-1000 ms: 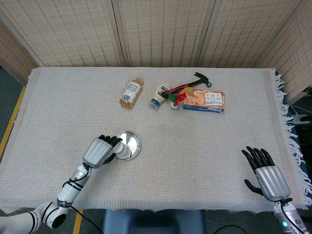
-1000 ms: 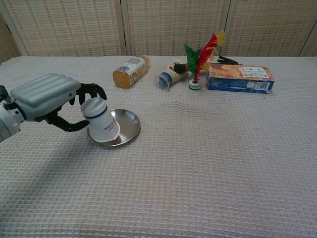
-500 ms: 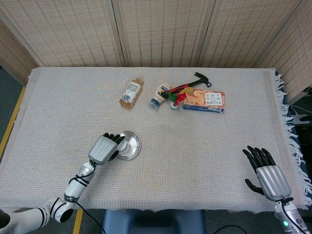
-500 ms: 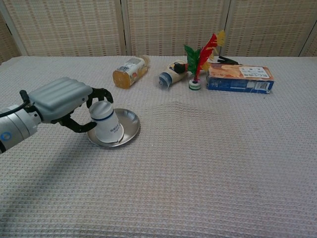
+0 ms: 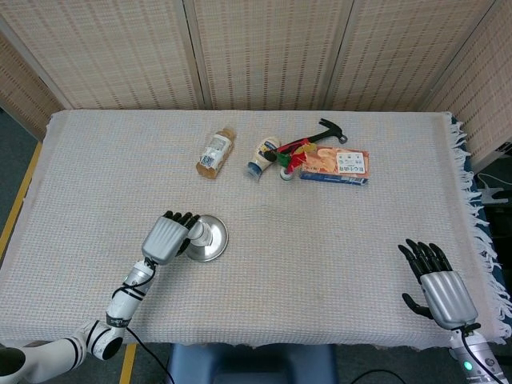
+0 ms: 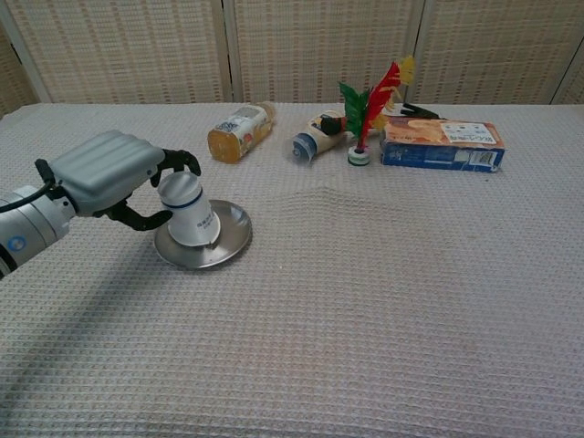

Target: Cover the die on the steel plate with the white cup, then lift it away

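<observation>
The white cup [image 6: 189, 212] with a blue band stands upside down on the steel plate [image 6: 225, 245], slightly tilted, near the plate's middle. My left hand [image 6: 108, 172] grips the cup's upper part from the left; in the head view the left hand [image 5: 166, 239] covers most of the cup [image 5: 205, 233] on the plate [image 5: 210, 244]. The die is not visible in either view. My right hand [image 5: 438, 290] hovers at the table's near right corner, fingers spread, holding nothing.
At the back of the table lie a bottle [image 6: 240, 130], a second small bottle [image 6: 316, 138], a feathered shuttlecock [image 6: 365, 112], a hammer [image 5: 328, 130] and a flat snack box [image 6: 441, 144]. The cloth's fringed right edge [image 5: 477, 210] hangs beside my right hand.
My left hand has kept the cup on the plate, tilted about as much as before. The plate shifted slightly left. The right hand stayed still.
</observation>
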`<state>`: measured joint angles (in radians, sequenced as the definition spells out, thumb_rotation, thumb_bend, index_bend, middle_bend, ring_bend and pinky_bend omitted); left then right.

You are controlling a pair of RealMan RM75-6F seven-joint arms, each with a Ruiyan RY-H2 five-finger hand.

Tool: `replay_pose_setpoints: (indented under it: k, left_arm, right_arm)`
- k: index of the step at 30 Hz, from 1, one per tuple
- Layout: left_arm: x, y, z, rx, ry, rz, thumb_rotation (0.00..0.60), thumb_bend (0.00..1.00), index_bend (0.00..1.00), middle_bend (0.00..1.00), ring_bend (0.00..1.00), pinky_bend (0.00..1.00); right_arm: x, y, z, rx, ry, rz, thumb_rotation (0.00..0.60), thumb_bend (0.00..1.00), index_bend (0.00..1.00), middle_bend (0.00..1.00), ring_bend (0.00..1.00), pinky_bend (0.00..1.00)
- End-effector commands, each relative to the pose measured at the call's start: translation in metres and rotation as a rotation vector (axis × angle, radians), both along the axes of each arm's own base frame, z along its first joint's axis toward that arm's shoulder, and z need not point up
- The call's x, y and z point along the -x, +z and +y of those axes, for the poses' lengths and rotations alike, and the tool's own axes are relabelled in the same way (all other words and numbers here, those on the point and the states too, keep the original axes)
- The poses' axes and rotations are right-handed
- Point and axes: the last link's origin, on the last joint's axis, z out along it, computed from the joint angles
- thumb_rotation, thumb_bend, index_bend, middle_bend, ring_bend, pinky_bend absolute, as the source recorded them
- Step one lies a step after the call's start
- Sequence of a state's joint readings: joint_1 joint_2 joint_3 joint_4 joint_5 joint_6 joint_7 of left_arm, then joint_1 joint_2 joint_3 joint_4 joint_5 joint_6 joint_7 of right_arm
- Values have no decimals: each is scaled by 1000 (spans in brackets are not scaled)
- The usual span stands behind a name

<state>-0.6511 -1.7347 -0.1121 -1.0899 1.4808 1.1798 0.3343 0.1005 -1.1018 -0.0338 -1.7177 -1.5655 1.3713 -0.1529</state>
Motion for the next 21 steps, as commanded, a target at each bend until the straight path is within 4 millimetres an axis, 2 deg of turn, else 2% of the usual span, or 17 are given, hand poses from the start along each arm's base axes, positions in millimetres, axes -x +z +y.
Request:
replay_pose_setpoints:
  k: [1, 5, 8, 21]
  left_arm:
    - [-3, 0, -8, 41, -5, -34, 600, 405, 488, 605, 435, 468]
    - [-6, 0, -17, 90, -19, -48, 600, 401, 485, 611, 446, 468]
    - [-7, 1, -16, 101, -10, -46, 600, 401, 484, 611, 446, 468]
    - [9, 4, 10, 12, 50, 22, 600, 402, 487, 620, 447, 468]
  right_arm:
    - [0, 0, 0, 0, 0, -2, 600, 168, 0, 0, 0, 0]
    - [0, 1, 0, 2, 1, -2, 600, 168, 0, 0, 0, 0]
    - [0, 1, 1, 3, 3, -2, 600, 168, 0, 0, 0, 0]
    - [1, 0, -1, 4, -4, 1, 600, 168, 0, 0, 0, 0]
